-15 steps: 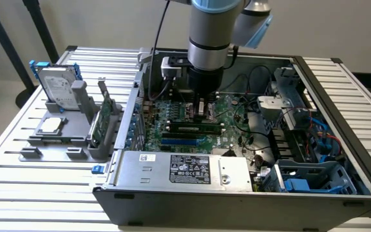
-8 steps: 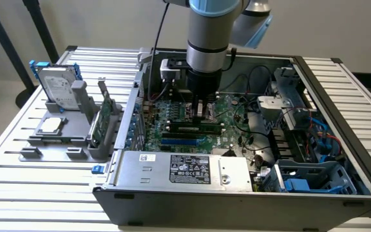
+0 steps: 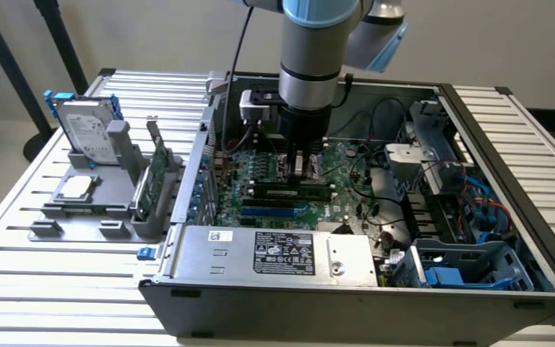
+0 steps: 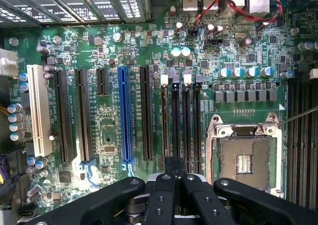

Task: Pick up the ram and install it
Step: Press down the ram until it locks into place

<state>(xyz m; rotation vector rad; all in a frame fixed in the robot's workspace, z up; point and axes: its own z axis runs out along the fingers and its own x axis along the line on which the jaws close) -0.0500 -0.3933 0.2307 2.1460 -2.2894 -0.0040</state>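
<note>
The arm reaches straight down into the open case (image 3: 470, 289), its end effector (image 3: 300, 165) low over the motherboard (image 3: 268, 170), fingers (image 4: 174, 178) pressed together with no gap showing between them. Nothing sits between them. A ram (image 3: 292, 192) lies seated lengthwise in a slot just in front of the end effector in the exterior view, its long edge running across the board. Room is tight here: the case wall rises on the exterior view's left, the power supply (image 3: 277, 253) boxes in the near edge, and the drive cage (image 3: 432, 155) with loose cables crowds the exterior view's right. In the wrist view the fingers hang over a bank of dark slots (image 4: 181, 120), with the blue slot (image 4: 125, 115) to one side and the open CPU socket (image 4: 246, 158) close on the other. Out on the table (image 3: 27, 267), right beside the case, a grey rack (image 3: 95, 217) carries a hard drive (image 3: 89, 126) and a green card (image 3: 157, 170) upright.
</note>
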